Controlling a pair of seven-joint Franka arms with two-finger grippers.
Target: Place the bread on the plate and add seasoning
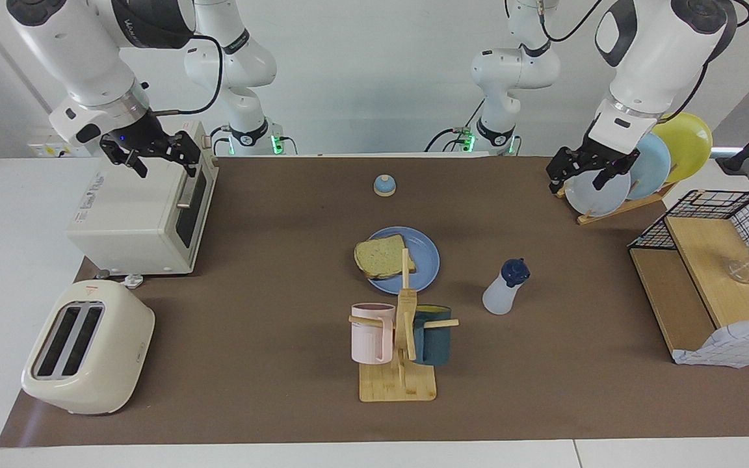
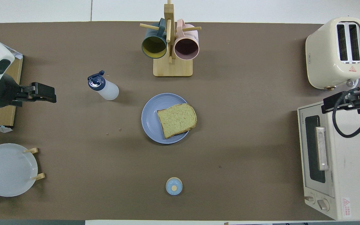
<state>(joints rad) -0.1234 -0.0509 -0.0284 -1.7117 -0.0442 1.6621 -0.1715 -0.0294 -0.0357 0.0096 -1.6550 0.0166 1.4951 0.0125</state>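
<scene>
Currently the bread lies on the plate mid-table, hanging a bit over the rim toward the right arm's end; the seasoning stands upright just beside the plate toward the left arm's end, touched by nothing. Left gripper is up in the air in front of the upright plates in the rack, fingers spread wide, holding nothing. Right gripper hangs over the toaster oven, also wide and empty.
</scene>
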